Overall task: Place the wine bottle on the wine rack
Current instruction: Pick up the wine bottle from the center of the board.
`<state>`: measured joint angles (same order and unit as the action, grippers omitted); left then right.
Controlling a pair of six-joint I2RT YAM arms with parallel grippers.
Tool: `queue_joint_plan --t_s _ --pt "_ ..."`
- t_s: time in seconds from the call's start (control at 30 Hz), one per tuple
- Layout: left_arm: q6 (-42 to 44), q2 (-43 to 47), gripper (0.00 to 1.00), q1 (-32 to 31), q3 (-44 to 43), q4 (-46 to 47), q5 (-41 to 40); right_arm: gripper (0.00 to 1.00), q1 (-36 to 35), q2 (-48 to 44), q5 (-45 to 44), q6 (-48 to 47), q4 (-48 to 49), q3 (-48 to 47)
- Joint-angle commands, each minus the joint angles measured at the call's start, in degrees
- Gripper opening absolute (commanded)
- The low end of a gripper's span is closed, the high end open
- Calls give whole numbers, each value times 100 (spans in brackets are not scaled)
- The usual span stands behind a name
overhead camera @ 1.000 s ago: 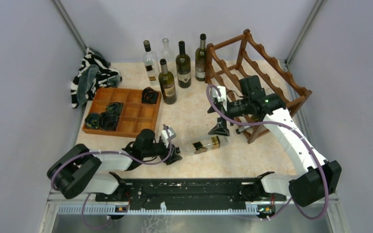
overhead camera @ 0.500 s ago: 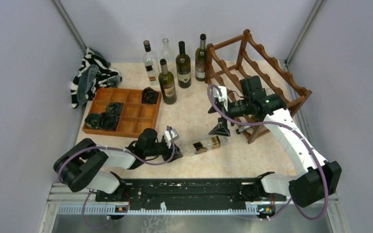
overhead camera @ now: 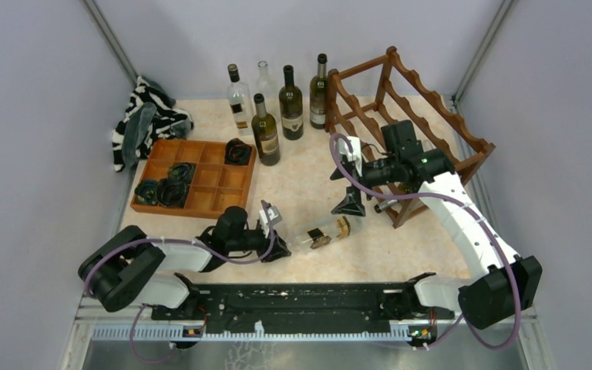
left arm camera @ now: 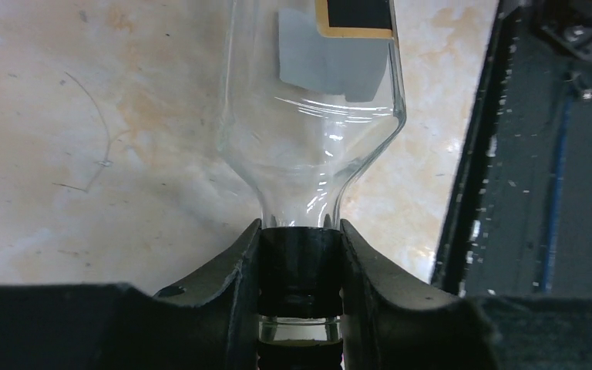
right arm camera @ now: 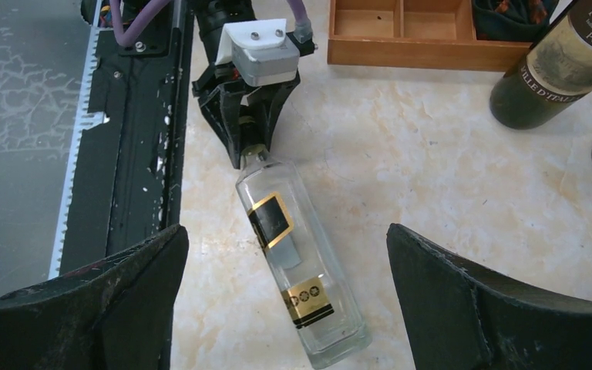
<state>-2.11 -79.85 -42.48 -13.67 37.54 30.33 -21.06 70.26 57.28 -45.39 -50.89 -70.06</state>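
Look for the clear wine bottle (overhead camera: pixel 325 231) on its side at the near middle of the table (overhead camera: pixel 308 169), between the two grippers. Runs neck-left, base-right in the top view, base angled slightly away toward the wine rack (overhead camera: pixel 441 102), which stands close by at the right.

Held at the dark neck collar by the left gripper (left arm camera: pixel 301 247), jaws narrow and clamped on both sides of it. Straddled from above by the right gripper (overhead camera: pixel 349 204), jaws spread wide and touching nothing. In its wrist view the bottle sits between the two fingers, long axis roughly square to the closing line and label up.

Judging by this, favours the right arm for the carry: nearer the rack and already lined up over the body, needing only to drop and close. Would also need the neck let go and the bottle turned to match a cradle.

Hard to tell whether the bottle rests fully on the table or is tipped up at the neck. Mouth hidden behind the left fingers, base cut off in that wrist view. No rack in either wrist view, and its lower tiers partly covered by the right arm from above.
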Motion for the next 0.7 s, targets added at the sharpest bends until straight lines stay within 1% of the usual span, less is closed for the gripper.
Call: queue_joint_plan --t_s 0.0,0.13,0.23,0.3,0.37,0.43,0.5,0.57,0.67 --pt "-1324 506 0 3 186 665 772 99 75 -135 316 -76 36 -92" --pt "-2431 720 0 43 228 749 792 99 84 -127 349 -62 51 -75" --pt "-3116 631 0 87 265 997 908 99 89 -123 365 -43 62 -72" --pt "-3598 418 0 173 296 1235 1012 99 92 -125 367 -34 57 -79" --pt "-4075 181 0 298 375 1630 1143 98 95 -142 376 -32 54 -82" --pt "-4672 -73 0 415 496 2238 1265 98 101 -157 378 -23 47 -82" --pt "-5083 -296 0 496 592 2900 1380 98 115 -171 373 -23 45 -77" --pt "-5365 -462 0 512 649 3464 1388 99 120 -175 387 -14 53 -72" --pt "-5630 -619 0 510 660 3973 1299 98 132 -157 413 3 41 -116"
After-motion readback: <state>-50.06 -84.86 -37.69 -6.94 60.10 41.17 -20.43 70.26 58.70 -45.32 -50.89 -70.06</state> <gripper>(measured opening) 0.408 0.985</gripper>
